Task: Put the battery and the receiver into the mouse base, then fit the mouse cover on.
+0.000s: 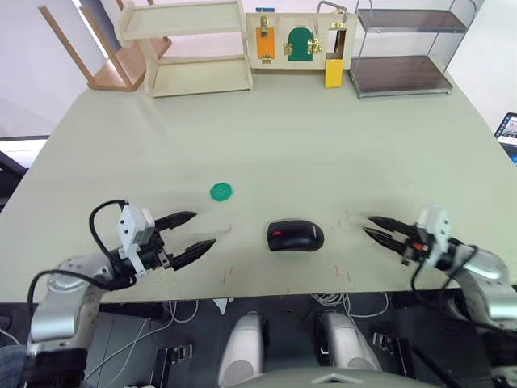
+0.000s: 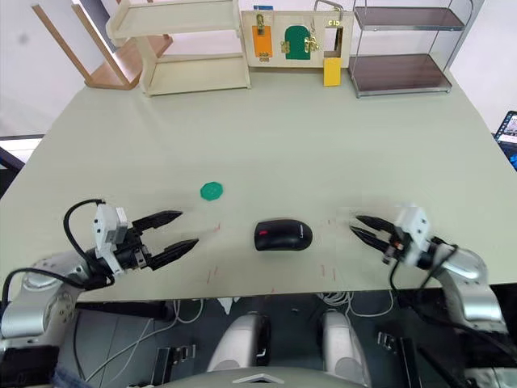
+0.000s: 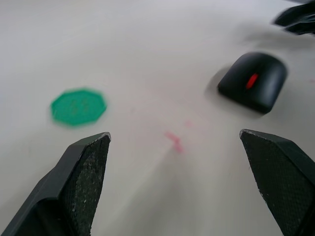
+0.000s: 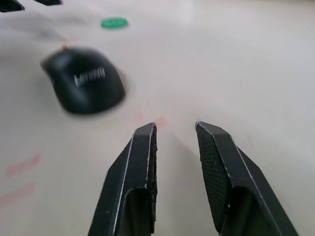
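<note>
Both tools sit low in frame: left tool (image 1: 191,233) spread wide, right tool (image 1: 375,228) slightly parted, both empty. Between them, lower centre, the closed mouse cover (image 1: 296,236) rests on the surface (image 1: 307,145).

A pale grey-green bench (image 1: 266,137) fills the room's centre under even, soft light, its surface marked near the front edge with faint red lines (image 1: 230,273). Along its far edge stand a cream two-tier wooden shelf (image 1: 190,44), a board of latches and small coloured doors (image 1: 299,40) and a metal-framed rack with dark shelves (image 1: 404,48), while a light wooden frame (image 1: 105,48) leans against the white wall (image 1: 32,73) behind. Cables (image 1: 347,303) trail on the dark floor (image 1: 202,339) below the front edge, and a lit screen (image 1: 509,133) shows at the right margin.
</note>
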Action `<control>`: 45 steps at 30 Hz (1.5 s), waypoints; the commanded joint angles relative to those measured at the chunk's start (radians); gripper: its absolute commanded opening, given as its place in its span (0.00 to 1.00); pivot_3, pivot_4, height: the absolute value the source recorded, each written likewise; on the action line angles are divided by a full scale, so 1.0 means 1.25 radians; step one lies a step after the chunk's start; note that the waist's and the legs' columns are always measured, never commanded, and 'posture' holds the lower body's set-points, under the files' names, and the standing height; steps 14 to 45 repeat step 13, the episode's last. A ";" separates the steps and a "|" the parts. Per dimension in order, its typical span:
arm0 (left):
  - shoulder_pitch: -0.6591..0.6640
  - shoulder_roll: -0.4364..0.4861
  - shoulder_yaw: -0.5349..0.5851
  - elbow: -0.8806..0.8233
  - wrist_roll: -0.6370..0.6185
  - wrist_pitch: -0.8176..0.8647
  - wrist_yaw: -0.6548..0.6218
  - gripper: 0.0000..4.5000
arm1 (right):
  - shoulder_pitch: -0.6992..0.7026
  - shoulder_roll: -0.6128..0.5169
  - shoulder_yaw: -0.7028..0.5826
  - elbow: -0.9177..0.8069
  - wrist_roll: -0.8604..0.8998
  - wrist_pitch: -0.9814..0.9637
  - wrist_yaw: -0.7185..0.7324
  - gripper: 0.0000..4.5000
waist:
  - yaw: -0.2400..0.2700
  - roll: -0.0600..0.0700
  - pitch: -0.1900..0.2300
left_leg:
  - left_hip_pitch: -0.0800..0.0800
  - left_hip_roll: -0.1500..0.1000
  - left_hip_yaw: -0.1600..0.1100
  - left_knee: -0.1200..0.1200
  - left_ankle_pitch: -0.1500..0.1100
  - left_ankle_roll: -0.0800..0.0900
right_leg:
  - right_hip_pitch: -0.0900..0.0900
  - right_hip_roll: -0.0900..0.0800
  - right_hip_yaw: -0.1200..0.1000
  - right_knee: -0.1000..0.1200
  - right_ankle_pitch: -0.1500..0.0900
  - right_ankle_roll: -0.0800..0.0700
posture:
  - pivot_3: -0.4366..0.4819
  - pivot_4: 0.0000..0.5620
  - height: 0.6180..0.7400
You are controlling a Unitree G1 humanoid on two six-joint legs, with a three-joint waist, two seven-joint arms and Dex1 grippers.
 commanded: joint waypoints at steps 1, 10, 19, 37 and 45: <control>0.036 -0.015 0.057 -0.031 0.005 -0.014 0.063 1.00 | 0.042 -0.020 -0.073 -0.022 0.035 -0.016 -0.001 0.41 | -0.001 0.000 0.000 | 0.000 0.000 0.000 0.000 0.000 0.000 | 0.000 0.000 0.000 0.000 0.000 0.000 | 0.48 0.27 1.00; 0.085 -0.042 0.100 -0.017 0.066 -0.048 0.183 1.00 | 0.141 0.001 -0.183 0.011 0.089 -0.011 -0.030 0.99 | 0.002 0.000 -0.001 | 0.001 0.000 0.000 0.000 0.000 0.000 | 0.001 0.000 0.000 0.000 -0.002 -0.002 | 0.48 0.27 1.00; 0.088 -0.041 0.088 -0.013 0.083 -0.060 0.183 1.00 | 0.144 0.006 -0.191 0.028 0.083 -0.022 -0.031 0.99 | 0.001 0.000 -0.001 | 0.001 0.000 0.000 0.000 0.000 0.000 | 0.001 0.000 0.000 0.000 -0.002 -0.003 | 0.48 0.27 1.00; 0.088 -0.041 0.088 -0.013 0.083 -0.060 0.183 1.00 | 0.144 0.006 -0.191 0.028 0.083 -0.022 -0.031 0.99 | 0.001 0.000 -0.001 | 0.001 0.000 0.000 0.000 0.000 0.000 | 0.001 0.000 0.000 0.000 -0.002 -0.003 | 0.48 0.27 1.00; 0.088 -0.041 0.088 -0.013 0.083 -0.060 0.183 1.00 | 0.144 0.006 -0.191 0.028 0.083 -0.022 -0.031 0.99 | 0.001 0.000 -0.001 | 0.001 0.000 0.000 0.000 0.000 0.000 | 0.001 0.000 0.000 0.000 -0.002 -0.003 | 0.48 0.27 1.00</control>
